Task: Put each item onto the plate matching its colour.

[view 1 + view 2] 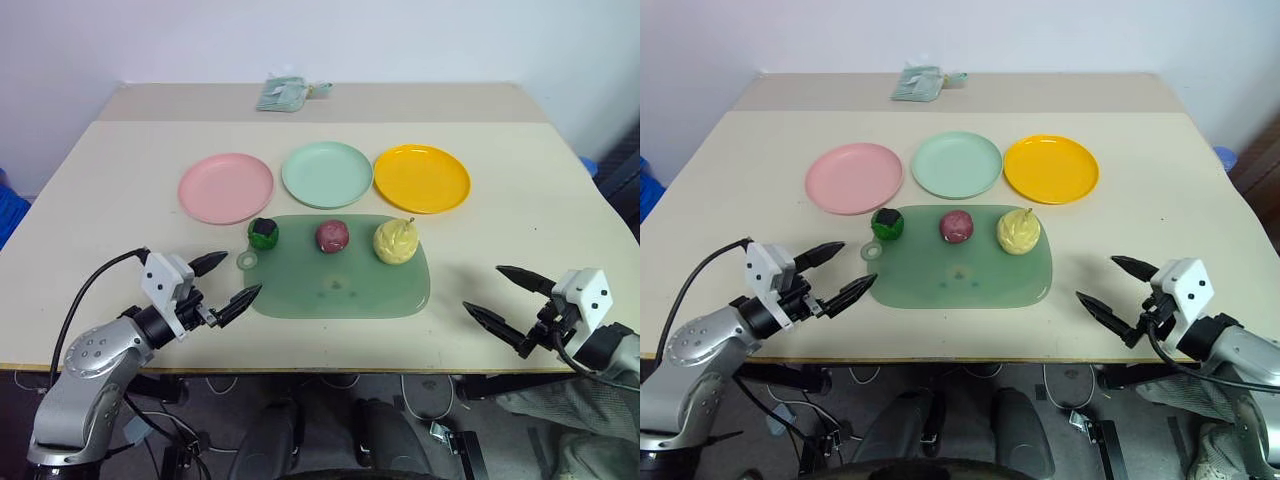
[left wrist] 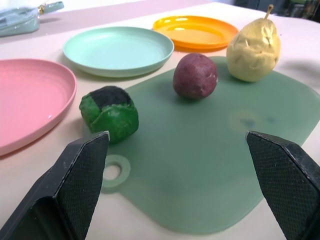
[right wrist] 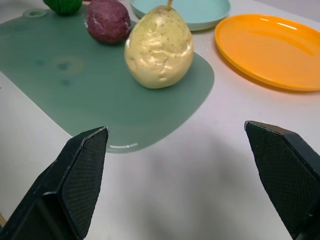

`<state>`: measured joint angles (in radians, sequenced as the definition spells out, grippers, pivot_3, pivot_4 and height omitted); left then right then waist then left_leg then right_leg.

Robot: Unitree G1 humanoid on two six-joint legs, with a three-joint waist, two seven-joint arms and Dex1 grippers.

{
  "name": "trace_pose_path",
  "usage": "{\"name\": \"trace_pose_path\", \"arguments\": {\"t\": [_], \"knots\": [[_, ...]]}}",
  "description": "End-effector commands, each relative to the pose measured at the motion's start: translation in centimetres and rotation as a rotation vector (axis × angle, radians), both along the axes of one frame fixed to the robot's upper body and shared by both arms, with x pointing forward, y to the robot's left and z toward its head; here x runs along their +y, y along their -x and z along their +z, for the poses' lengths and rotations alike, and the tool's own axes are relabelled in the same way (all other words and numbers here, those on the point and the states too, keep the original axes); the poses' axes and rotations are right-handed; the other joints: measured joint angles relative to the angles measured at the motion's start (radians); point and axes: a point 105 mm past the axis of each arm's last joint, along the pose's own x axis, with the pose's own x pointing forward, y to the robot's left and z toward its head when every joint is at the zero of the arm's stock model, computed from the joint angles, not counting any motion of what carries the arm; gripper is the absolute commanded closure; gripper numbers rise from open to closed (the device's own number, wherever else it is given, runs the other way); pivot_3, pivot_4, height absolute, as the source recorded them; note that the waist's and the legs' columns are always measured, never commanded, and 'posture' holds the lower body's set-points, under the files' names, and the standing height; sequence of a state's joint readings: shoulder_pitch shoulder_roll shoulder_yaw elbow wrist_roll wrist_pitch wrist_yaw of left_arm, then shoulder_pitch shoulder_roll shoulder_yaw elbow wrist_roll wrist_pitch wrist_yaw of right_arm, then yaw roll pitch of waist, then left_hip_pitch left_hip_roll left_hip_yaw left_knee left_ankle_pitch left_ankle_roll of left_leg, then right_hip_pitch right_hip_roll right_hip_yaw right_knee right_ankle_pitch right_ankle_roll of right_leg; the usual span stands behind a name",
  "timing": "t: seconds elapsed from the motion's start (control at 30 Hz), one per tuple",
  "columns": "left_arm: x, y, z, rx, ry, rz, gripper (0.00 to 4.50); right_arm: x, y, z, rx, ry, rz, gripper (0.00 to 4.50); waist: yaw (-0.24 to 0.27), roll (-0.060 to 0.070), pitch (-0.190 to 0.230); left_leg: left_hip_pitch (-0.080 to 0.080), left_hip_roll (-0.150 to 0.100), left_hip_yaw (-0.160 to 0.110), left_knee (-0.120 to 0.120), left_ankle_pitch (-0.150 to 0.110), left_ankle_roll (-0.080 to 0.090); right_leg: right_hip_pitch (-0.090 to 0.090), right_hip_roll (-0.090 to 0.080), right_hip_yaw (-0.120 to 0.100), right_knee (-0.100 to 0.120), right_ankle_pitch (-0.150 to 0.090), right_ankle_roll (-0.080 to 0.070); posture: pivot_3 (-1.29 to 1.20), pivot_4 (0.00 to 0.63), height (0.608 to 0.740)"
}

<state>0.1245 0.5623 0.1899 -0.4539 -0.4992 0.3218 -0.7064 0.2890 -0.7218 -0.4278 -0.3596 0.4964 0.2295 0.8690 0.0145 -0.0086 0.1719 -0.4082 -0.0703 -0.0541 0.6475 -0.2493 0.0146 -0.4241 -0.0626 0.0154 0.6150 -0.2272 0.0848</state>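
Three toy foods sit in a row along the far edge of the translucent green cutting mat (image 1: 340, 285): a green-and-black lump (image 1: 264, 234) at its left, a maroon ball (image 1: 332, 236) in the middle, a pale yellow pear (image 1: 395, 241) at its right. Behind them lie three bare plates: pink (image 1: 225, 187), mint green (image 1: 327, 174), orange-yellow (image 1: 421, 178). My left gripper (image 1: 227, 283) hovers open near the mat's left end, pointing at the lump (image 2: 110, 113). Off the mat's right end my right gripper (image 1: 506, 297) is open, aimed toward the pear (image 3: 159, 49). Neither holds anything.
A small pale green packet (image 1: 284, 93) lies at the table's far edge. The beige table (image 1: 520, 230) has its front edge just under both grippers. A blue object (image 1: 8, 215) stands off the table's left side.
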Motion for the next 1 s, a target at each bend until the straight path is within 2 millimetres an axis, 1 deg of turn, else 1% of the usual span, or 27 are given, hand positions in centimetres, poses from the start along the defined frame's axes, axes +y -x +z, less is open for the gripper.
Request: {"name": "trace_pose_path", "arguments": {"t": [0.03,0.2,0.33,0.53,0.6,0.67,0.8,0.9,1.0], "knots": [[-0.1,0.0,0.7,-0.041,0.010,0.002,0.00,0.5,0.0,0.5,-0.036,0.000,0.016,0.04,0.000,0.000,0.000,0.000,0.000,0.000,0.000,0.000,0.000,0.000,0.000,0.000,0.000,0.000,0.000,0.00,0.150,0.740],[0.2,-0.3,0.8,-0.045,0.025,0.026,0.00,1.1,-0.1,0.8,-0.042,-0.001,0.032,0.04,0.000,0.000,0.000,0.000,0.000,0.000,0.000,0.000,0.000,0.000,0.000,0.000,0.000,0.000,0.000,0.00,0.150,0.740],[0.2,-0.4,0.7,-0.041,0.039,0.042,0.00,2.2,-0.2,1.3,-0.052,-0.010,0.075,0.04,0.000,0.000,0.000,0.000,0.000,0.000,0.000,0.000,0.000,0.000,0.000,0.000,0.000,0.000,0.000,0.00,0.150,0.740],[0.3,-1.5,0.6,-0.025,0.091,0.090,0.00,5.3,-0.7,3.3,-0.100,-0.044,0.217,0.04,0.000,0.000,0.000,0.000,0.000,0.000,0.000,0.000,0.000,0.000,0.000,0.000,0.000,0.000,0.000,0.00,0.150,0.740],[0.2,-2.1,0.7,-0.019,0.116,0.113,0.00,6.6,-1.1,4.1,-0.121,-0.049,0.271,0.04,0.000,0.000,0.000,0.000,0.000,0.000,0.001,0.000,0.000,0.000,0.000,0.000,0.001,0.000,0.000,0.00,0.150,0.740],[0.1,-2.6,0.8,-0.024,0.122,0.128,0.00,7.6,-1.4,4.5,-0.132,-0.049,0.309,0.04,0.000,0.000,0.000,0.000,0.000,0.000,0.001,0.000,0.000,0.000,0.000,0.000,0.001,0.000,0.000,0.00,0.150,0.740],[-0.1,-3.9,0.4,0.021,0.135,0.192,0.00,9.6,-1.9,5.6,-0.153,-0.055,0.407,0.04,0.002,0.000,0.000,0.000,0.000,0.000,0.001,0.000,0.000,0.000,0.000,0.000,0.001,0.001,0.001,0.00,0.150,0.740],[-0.2,-5.1,0.3,0.035,0.130,0.226,0.00,10.1,-1.8,5.5,-0.146,-0.032,0.461,0.04,0.003,-0.001,0.000,0.000,-0.001,0.000,0.001,0.000,0.000,0.000,0.000,-0.001,0.001,0.001,0.001,0.00,0.150,0.740],[-0.4,-4.9,0.3,0.039,0.130,0.239,0.00,10.1,-2.0,5.1,-0.144,-0.011,0.481,0.04,0.001,-0.001,0.000,0.000,-0.001,0.000,0.001,0.000,0.000,0.000,0.000,0.000,0.001,0.002,0.003,0.00,0.150,0.740]]}}
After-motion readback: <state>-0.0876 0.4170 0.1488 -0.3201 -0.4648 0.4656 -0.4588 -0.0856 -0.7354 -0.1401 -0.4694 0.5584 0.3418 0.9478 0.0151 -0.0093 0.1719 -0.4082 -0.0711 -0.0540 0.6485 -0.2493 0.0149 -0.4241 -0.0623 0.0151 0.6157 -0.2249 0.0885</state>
